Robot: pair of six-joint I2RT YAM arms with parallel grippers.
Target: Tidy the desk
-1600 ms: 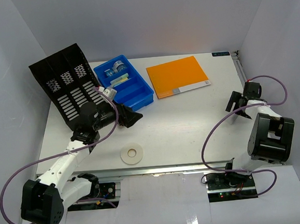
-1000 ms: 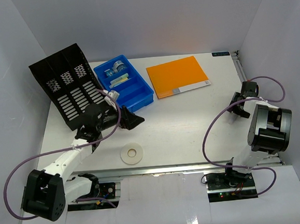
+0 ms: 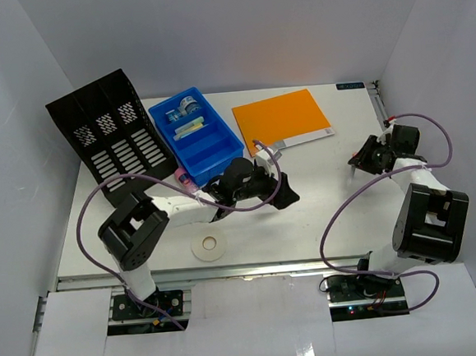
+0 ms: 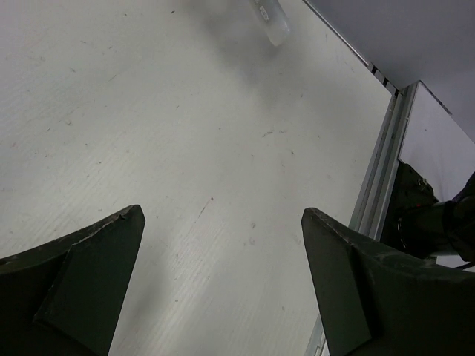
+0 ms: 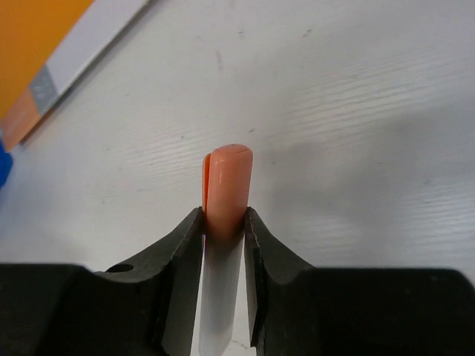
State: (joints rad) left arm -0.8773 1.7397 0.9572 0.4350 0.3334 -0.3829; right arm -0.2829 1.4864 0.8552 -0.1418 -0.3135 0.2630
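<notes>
The white desk (image 3: 323, 208) carries all the items. My right gripper (image 5: 223, 215) is shut on a pen (image 5: 226, 178) with an orange cap and a white body; the cap sticks out past the fingertips, just above the desk (image 5: 356, 111). From above, that gripper (image 3: 362, 158) sits near the desk's right edge. My left gripper (image 3: 287, 192) reaches out over the desk's middle. It stands wide open (image 4: 223, 215), with only bare desk (image 4: 185, 133) between its fingers.
A black slotted file rack (image 3: 107, 135) stands at the back left, beside a blue compartment tray (image 3: 196, 132) holding small items. An orange folder (image 3: 281, 121) lies at the back centre. A white tape roll (image 3: 209, 245) lies near the front rail, a small pink-capped item (image 3: 184, 179) by the tray.
My left arm has swung right from beside the file rack to the desk's middle, still open. My right gripper has closed on the pen and shifted slightly left and back.
</notes>
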